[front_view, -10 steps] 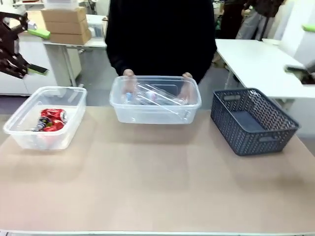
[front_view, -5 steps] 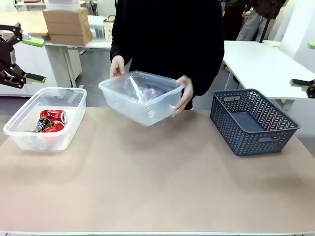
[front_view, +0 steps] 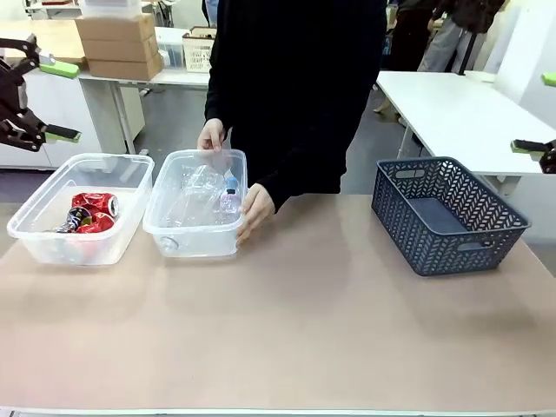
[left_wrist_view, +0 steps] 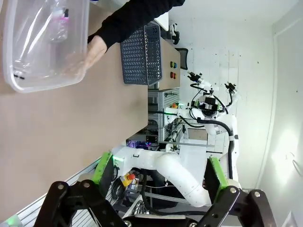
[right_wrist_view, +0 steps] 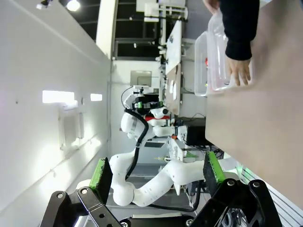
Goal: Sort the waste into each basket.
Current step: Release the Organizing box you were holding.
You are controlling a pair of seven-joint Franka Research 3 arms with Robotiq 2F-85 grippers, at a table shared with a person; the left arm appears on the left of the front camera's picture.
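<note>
Surface (front_view: pixel 304 330): tan top, carrying three containers in a row. Left tub (front_view: pixel 80 208): clear plastic, at the surface's left end, holding crushed red-and-silver cans (front_view: pixel 90 213). Second tub (front_view: pixel 196 215): clear plastic, just beside the left tub on its right, holding see-through plastic bottles (front_view: pixel 208 195), one with a pinkish label. Person's hands: one hand (front_view: pixel 211 135) on the second tub's far rim, the other hand (front_view: pixel 253 210) against its right wall; dark sleeves. Dark grey lattice basket (front_view: pixel 445 213): at the surface's right end, well apart from the tubs, nothing visible inside. Left claw (front_view: pixel 35 100): raised at the far left edge, above and behind the left tub, jaws released and wide, green pads apart, grasping nothing. Right claw (right_wrist_view: pixel 154 172): jaws released and wide in the right wrist view, nothing between the pads.
</note>
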